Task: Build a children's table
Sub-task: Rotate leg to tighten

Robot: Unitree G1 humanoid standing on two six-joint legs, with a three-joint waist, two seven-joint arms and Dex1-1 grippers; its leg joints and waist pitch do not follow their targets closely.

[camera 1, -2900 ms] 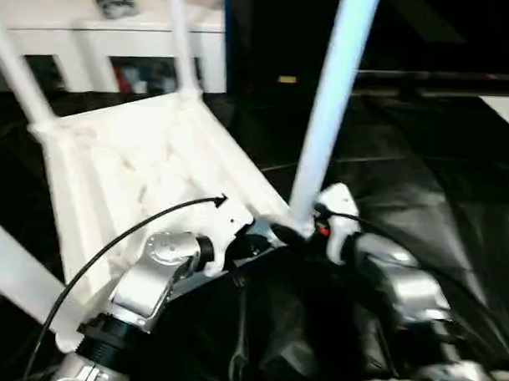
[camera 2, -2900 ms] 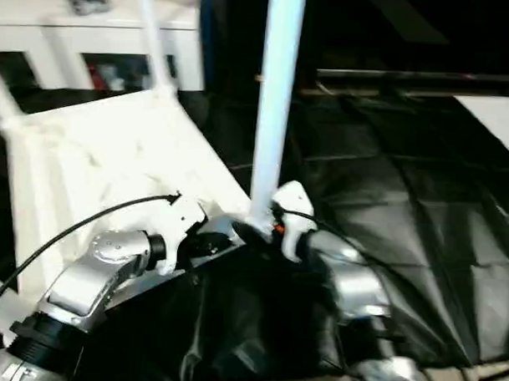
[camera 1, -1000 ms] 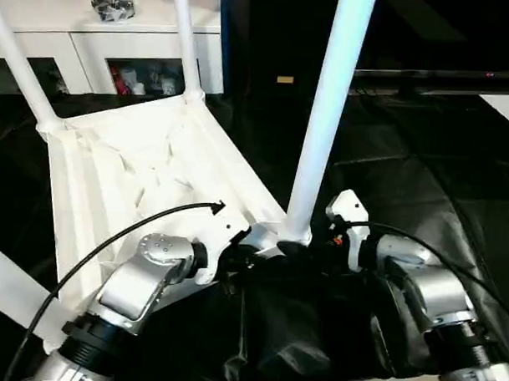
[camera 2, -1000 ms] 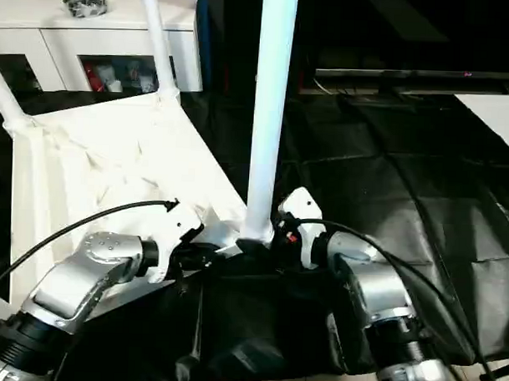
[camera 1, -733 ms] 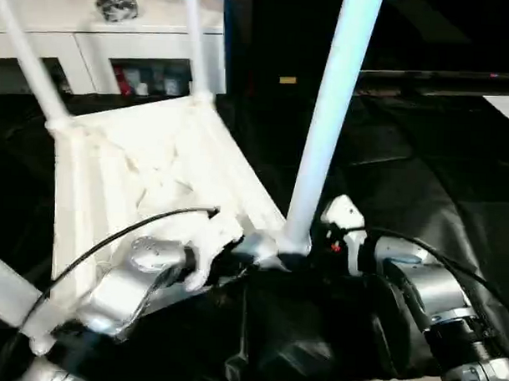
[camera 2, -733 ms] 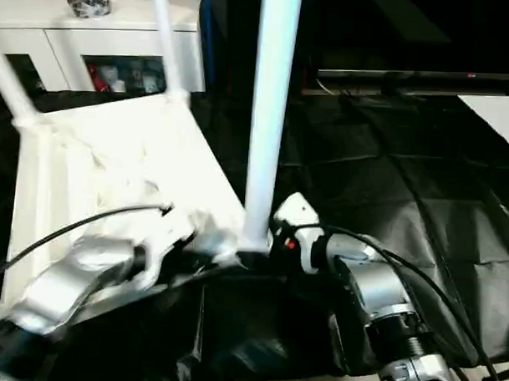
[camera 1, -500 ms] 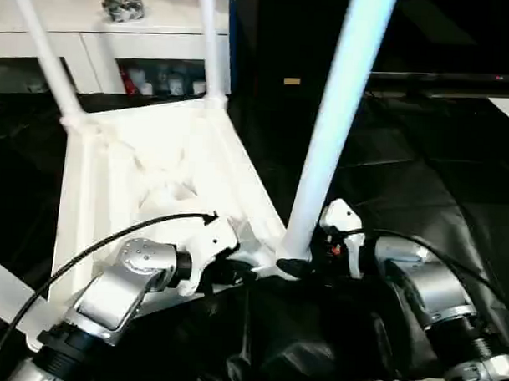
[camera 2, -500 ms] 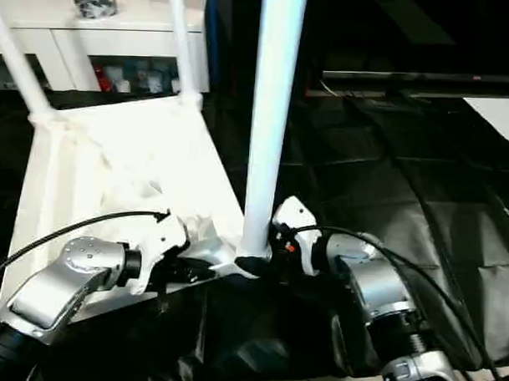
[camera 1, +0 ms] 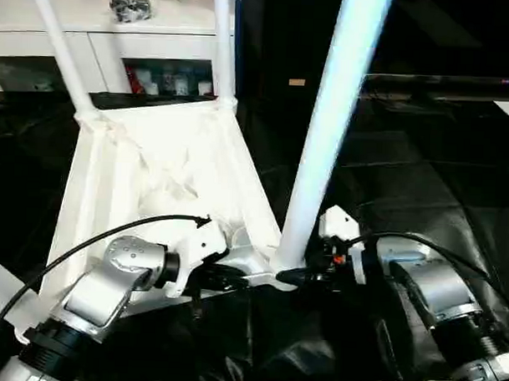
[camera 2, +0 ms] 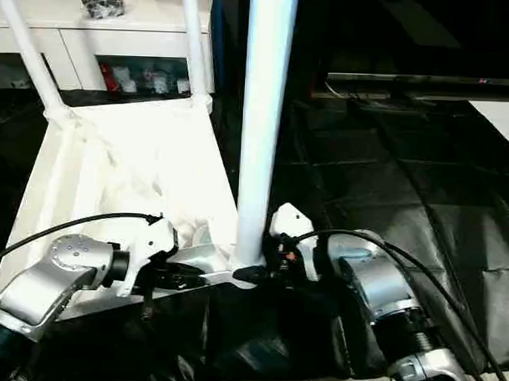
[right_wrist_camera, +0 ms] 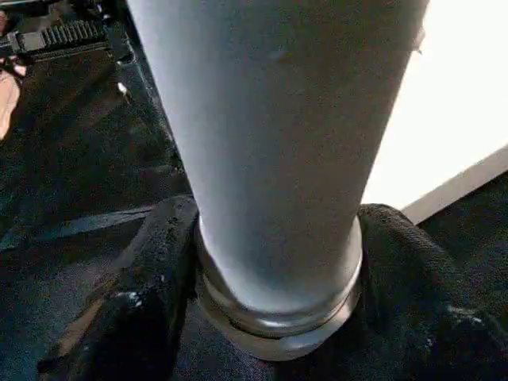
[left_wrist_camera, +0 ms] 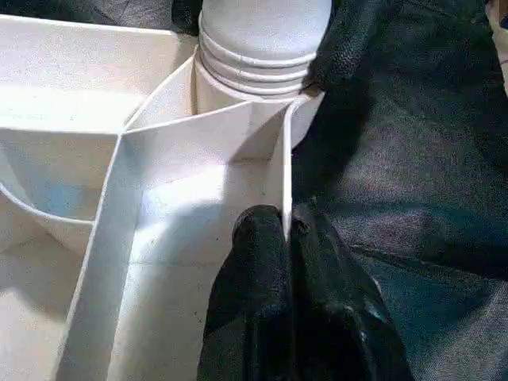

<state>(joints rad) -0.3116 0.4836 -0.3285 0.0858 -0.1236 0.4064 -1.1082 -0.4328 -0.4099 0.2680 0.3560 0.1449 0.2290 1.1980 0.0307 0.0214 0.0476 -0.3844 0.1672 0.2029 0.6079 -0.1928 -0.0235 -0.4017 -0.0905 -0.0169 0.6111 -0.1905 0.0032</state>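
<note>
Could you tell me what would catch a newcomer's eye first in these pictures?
Probably the tall white leg rising from the near corner of the upturned table top, which lies ribbed side up on black sheeting. At the leg's base the right gripper has a finger on either side of it, while the left gripper is shut on the thin rim beside that corner.

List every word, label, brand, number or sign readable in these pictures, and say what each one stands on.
None can be read.
The children's table and its near leg are plain white, with no print showing.
The small yellow tag on the dark unit behind is too small to read.
The items behind the glass of the white cabinet are too small and blurred to read.
</note>
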